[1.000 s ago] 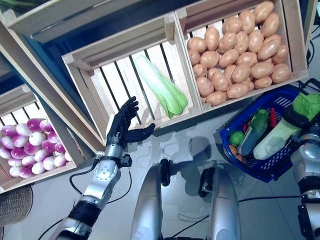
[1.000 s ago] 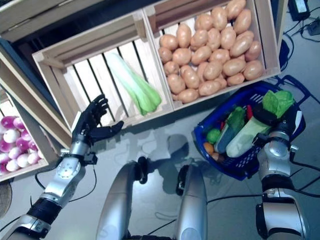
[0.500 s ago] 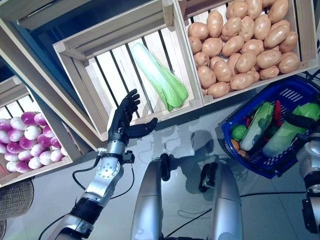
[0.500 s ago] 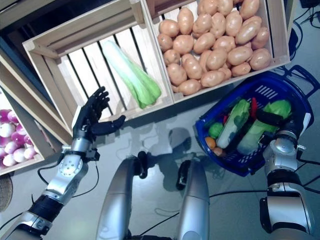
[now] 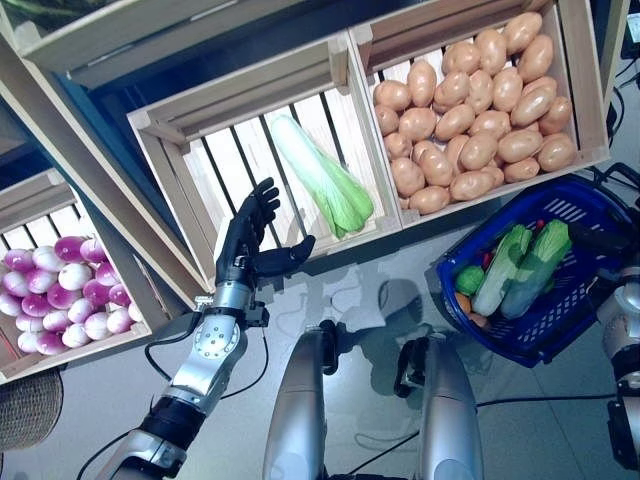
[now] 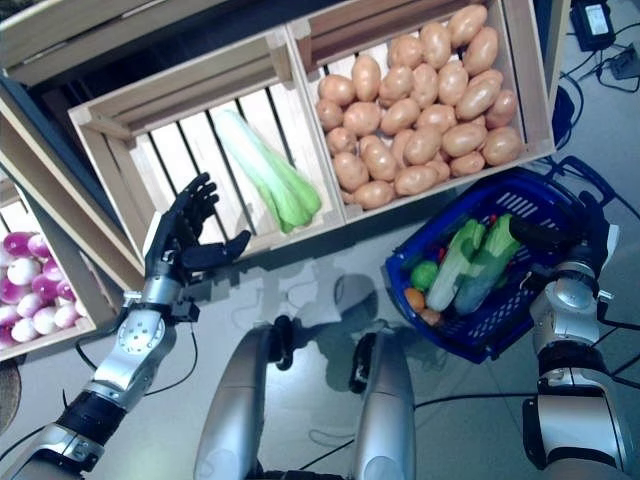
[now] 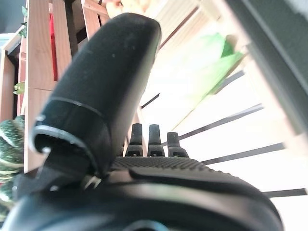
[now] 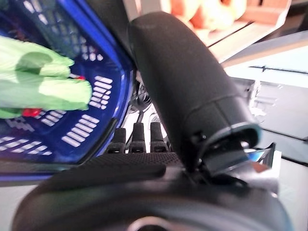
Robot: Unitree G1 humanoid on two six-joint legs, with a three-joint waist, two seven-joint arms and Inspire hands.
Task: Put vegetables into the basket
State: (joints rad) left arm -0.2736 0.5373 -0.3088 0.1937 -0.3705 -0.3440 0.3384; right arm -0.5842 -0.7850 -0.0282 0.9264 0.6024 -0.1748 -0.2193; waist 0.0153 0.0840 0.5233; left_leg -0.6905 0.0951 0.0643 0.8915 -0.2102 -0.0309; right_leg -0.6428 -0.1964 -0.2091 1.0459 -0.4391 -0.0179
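The robot's left hand [image 5: 243, 247] hovers over the front rail of a slatted pale wooden crate [image 5: 170, 140], fingers straight and spread wide, thumb out, holding nothing. A long pale green leafy cabbage [image 5: 322, 173] lies alone in this crate toward its right wall, apart from the hand. The neighbouring wooden crate [image 5: 582, 90] is full of brown potatoes [image 5: 470, 100]. Below it, a dark blue plastic basket [image 6: 530, 300] holds green vegetables [image 6: 470, 265]. The right hand [image 6: 580, 235] sits at the basket's right rim; its fingers are spread wide, holding nothing.
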